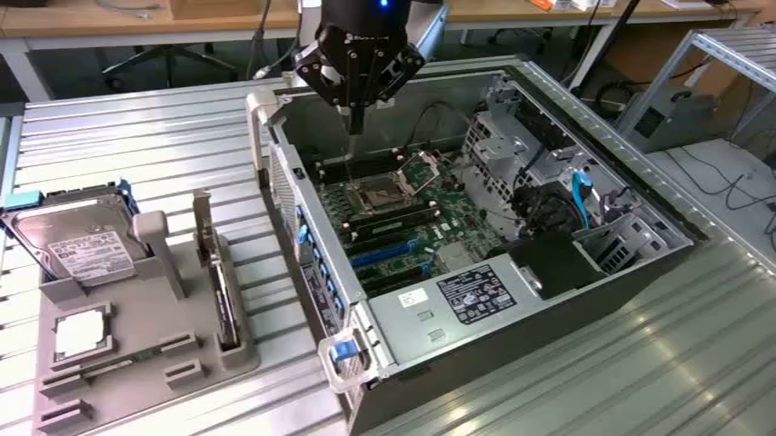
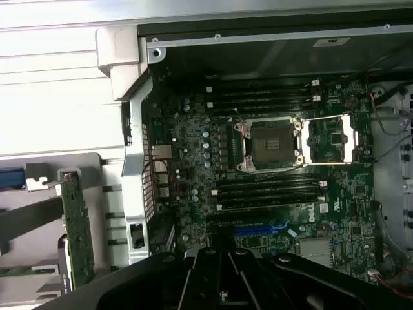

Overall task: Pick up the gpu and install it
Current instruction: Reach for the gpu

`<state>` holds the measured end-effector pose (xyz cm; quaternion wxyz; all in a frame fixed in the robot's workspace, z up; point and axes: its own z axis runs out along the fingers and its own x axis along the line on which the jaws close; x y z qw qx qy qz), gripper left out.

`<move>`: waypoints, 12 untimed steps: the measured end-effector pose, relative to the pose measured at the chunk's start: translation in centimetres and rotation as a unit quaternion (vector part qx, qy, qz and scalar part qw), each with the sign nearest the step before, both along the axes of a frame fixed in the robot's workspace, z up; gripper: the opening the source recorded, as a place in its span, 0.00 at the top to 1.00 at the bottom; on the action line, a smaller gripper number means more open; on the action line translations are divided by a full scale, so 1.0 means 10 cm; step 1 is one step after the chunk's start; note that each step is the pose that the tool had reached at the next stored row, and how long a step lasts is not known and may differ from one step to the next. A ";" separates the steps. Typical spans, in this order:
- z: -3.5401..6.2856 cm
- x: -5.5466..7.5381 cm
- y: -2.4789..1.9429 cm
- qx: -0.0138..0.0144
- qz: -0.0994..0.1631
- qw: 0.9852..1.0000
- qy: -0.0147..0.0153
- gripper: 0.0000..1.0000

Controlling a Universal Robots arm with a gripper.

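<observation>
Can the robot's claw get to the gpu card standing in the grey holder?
Probably yes. The gpu stands on edge in its grey holder with nothing above it. The gripper, shut, hangs apart over the computer case.

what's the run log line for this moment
claw: shut, empty, above open case | gpu: upright in grey holder, untouched

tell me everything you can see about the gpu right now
The gpu is a thin flat circuit card standing on its long edge in a slot of the grey holder tray, outside the computer case. Its board face looks green with small components in the wrist view; a silver metal bracket caps one end. Only the holder touches it. The hard drive stands beside it; the shut gripper hangs over the case, apart from it.
</observation>
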<state>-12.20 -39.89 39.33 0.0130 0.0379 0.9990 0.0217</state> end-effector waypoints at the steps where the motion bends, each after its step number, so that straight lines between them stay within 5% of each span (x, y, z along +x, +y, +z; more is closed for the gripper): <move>1: 0.000 0.00 0.000 0.000 0.000 1.000 0.000 0.89; 12: 0.000 0.00 0.000 0.000 0.000 1.000 0.000 0.89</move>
